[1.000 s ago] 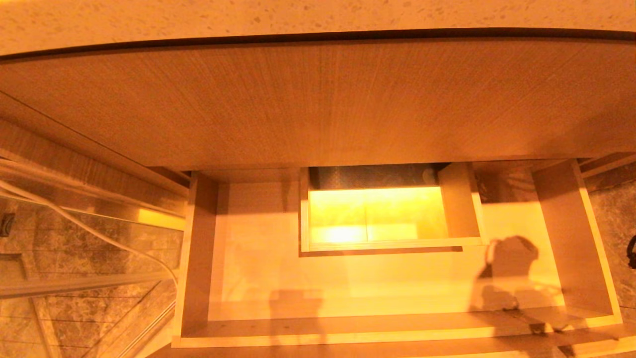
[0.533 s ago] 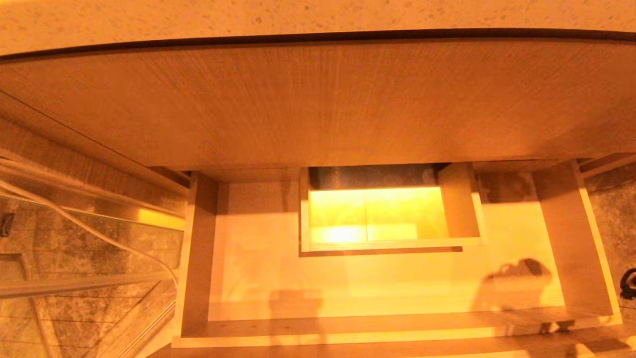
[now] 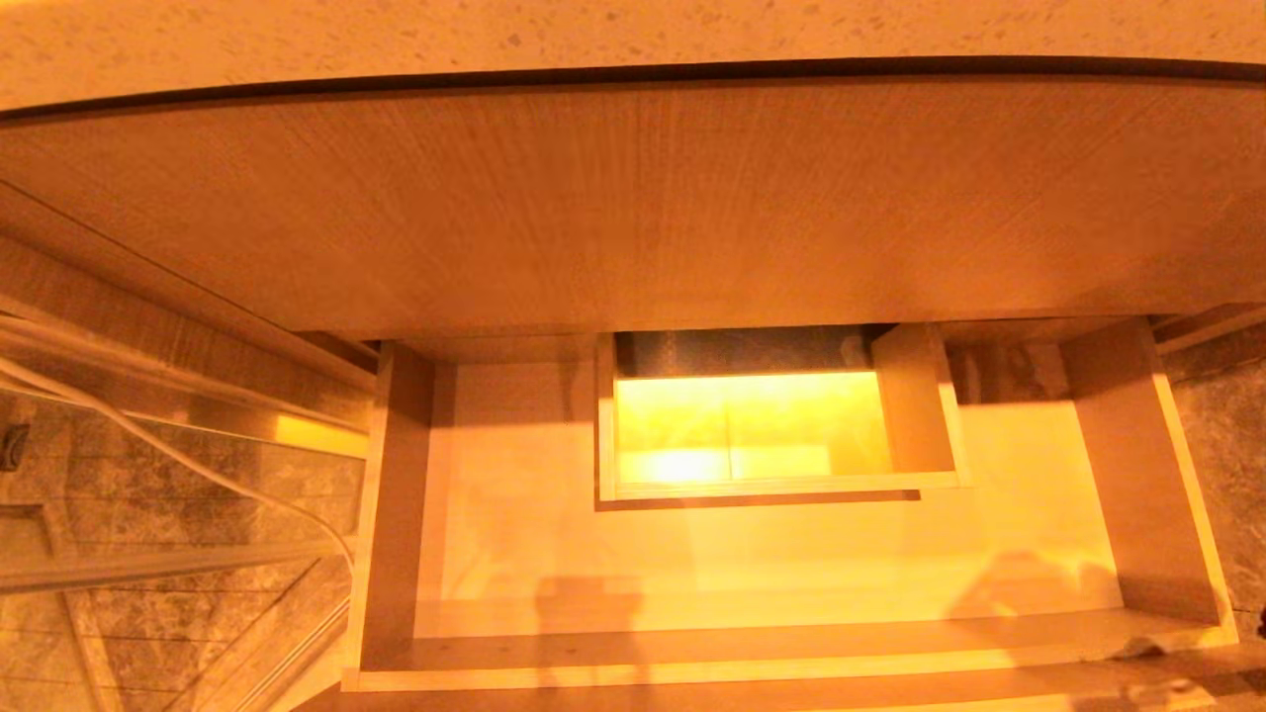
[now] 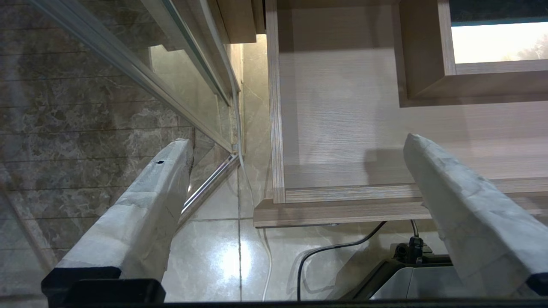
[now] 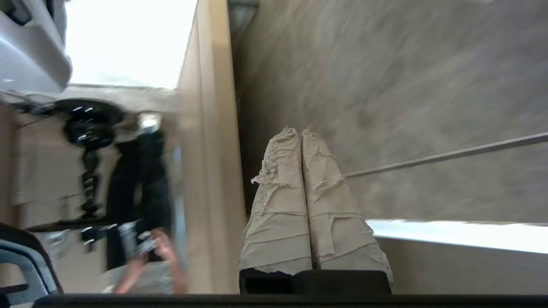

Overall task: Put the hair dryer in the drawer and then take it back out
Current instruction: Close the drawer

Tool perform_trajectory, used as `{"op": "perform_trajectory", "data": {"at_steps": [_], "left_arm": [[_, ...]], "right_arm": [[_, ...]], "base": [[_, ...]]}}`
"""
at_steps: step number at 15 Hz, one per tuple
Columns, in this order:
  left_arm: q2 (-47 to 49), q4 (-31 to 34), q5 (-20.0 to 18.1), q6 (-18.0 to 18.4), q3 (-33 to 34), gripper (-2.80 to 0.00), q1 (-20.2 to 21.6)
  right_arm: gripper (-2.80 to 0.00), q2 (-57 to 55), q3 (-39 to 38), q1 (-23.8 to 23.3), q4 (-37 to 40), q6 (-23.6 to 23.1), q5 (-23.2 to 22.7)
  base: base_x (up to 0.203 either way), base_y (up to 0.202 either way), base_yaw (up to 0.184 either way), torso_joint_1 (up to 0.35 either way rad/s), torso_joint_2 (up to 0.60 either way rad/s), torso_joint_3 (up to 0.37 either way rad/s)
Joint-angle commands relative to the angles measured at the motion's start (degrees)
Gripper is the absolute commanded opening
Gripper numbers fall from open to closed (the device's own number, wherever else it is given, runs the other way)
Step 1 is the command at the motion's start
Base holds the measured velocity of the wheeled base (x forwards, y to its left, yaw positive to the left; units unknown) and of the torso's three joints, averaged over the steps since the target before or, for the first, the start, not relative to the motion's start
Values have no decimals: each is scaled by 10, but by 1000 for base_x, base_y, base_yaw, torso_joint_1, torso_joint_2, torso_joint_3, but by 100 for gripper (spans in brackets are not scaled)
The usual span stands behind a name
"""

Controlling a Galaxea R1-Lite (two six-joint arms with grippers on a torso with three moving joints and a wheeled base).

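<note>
Looking down from the head view, the drawer [image 3: 781,564] is pulled out and its pale floor is bare. A boxed cut-out [image 3: 771,415] sits at the middle of its back. No arm shows in this view, only a faint shadow on the drawer floor near the right wall. The hair dryer cannot be seen in any view.

The right wrist view shows the right gripper [image 5: 302,134] with its two wrapped fingers [image 5: 278,205] pressed tight together, holding nothing. It is just beside a light wood panel edge [image 5: 209,149].

The left wrist view shows the left gripper [image 4: 295,145] with its fingers spread wide apart and nothing between them. It hangs over the drawer's left front corner, with shiny floor tiles [image 4: 214,256] and a black cable [image 4: 325,250] below.
</note>
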State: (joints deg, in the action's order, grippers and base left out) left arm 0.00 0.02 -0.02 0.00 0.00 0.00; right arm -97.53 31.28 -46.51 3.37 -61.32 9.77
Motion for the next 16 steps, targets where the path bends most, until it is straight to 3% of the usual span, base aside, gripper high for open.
{"op": "perform_trajectory", "data": {"at_steps": [1, 7, 12, 16], "left_arm": [[0, 0, 0, 0, 0, 0, 0], [0, 0, 0, 0, 0, 0, 0], [0, 0, 0, 0, 0, 0, 0], [0, 0, 0, 0, 0, 0, 0]], "right_arm": [[-280, -35, -2, -30, -5, -5, 0], [-280, -127, -5, -50, -70, -37, 1], [-280, -210, 43, -50, -148, -37, -2], [-280, -214, 71, -53, -214, -37, -33]], "base": [[0, 0, 0, 0, 0, 0], [0, 0, 0, 0, 0, 0], [0, 0, 0, 0, 0, 0], [0, 0, 0, 0, 0, 0]]}}
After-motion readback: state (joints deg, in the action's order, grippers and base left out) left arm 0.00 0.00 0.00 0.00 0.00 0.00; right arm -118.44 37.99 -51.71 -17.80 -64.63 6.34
